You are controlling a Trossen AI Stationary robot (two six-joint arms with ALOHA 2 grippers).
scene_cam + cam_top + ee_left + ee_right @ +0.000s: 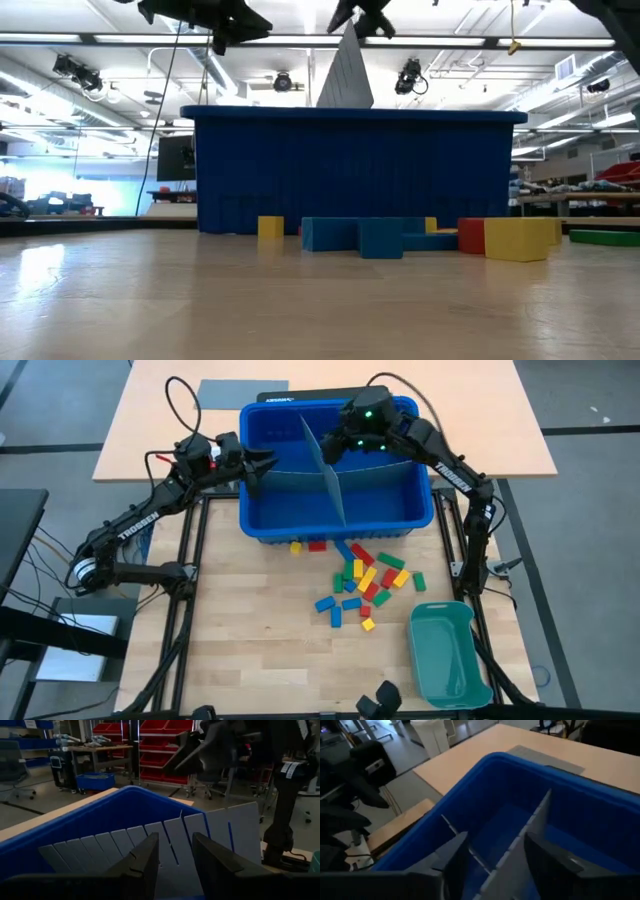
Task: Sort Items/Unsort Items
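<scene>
The items, small red, yellow, green and blue blocks (pixel 365 575), lie scattered on the table just in front of the blue bin (pixel 335 520). Inside the bin stand two grey slotted dividers. The long one (pixel 165 842) runs from left to right. The cross one (pixel 325 470) runs from far to near, and one corner (pixel 347 60) pokes up above the rim. My right gripper (pixel 328 450) hovers open over that raised divider, a finger on either side of its top edge (pixel 520 845). My left gripper (pixel 262 468) is open and level at the bin's left wall, facing the long divider. My right gripper comes slanting down from the far right, astride the cross divider's top edge (pixel 535 820). I cannot tell whether either finger touches it. My left gripper touches nothing that I can see.
A teal tray (pixel 447 655) lies at the near right. A flat grey sheet (pixel 243 393) rests on the far table behind the bin's left corner. The table's near left part is bare wood.
</scene>
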